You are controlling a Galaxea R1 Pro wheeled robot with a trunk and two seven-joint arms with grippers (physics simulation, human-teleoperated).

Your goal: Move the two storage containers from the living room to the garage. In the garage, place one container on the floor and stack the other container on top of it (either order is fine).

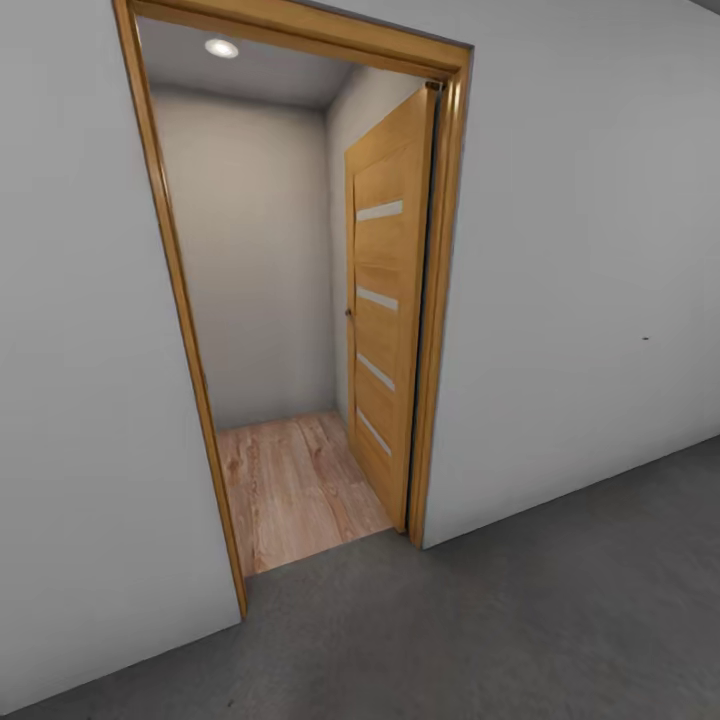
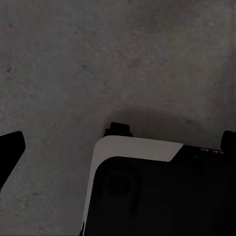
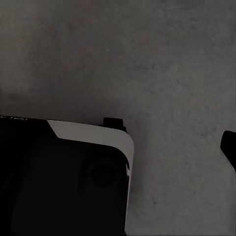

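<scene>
In the garage, facing the doorway:

Head view, floor: the dark grey concrete floor (image 1: 560,620) runs along the bottom, so the robot stands in the garage.
Head view, doorway: a wood frame (image 1: 180,300) goes around an open doorway in the white wall (image 1: 580,280).
Head view, door: the orange-wood door (image 1: 385,310) with pale stripes is swung open into the next room.
Head view, next room: light wood planks (image 1: 295,485) and a round ceiling light (image 1: 221,47) show past the frame.
Head view, containers: no orange-red bin can be seen here, so they are likely away through that door.

Left wrist view: grey concrete (image 2: 123,64) lies below, with the robot's dark base with a white edge (image 2: 142,152) over it. Two dark fingers poke in at the left and right edges. Nothing is held, but I cannot tell if the fingers are spread or closed.

Right wrist view: the same grey concrete (image 3: 147,59) and the base's white edge (image 3: 98,135). One dark finger (image 3: 229,147) shows at the side. I cannot tell its state either.

How a bin may handle: my guess is stiff, flat walls, light but wide. Two grippers pressing on opposite walls looks safest.

Bins and fingers: far apart; the robot must drive to them first.
</scene>
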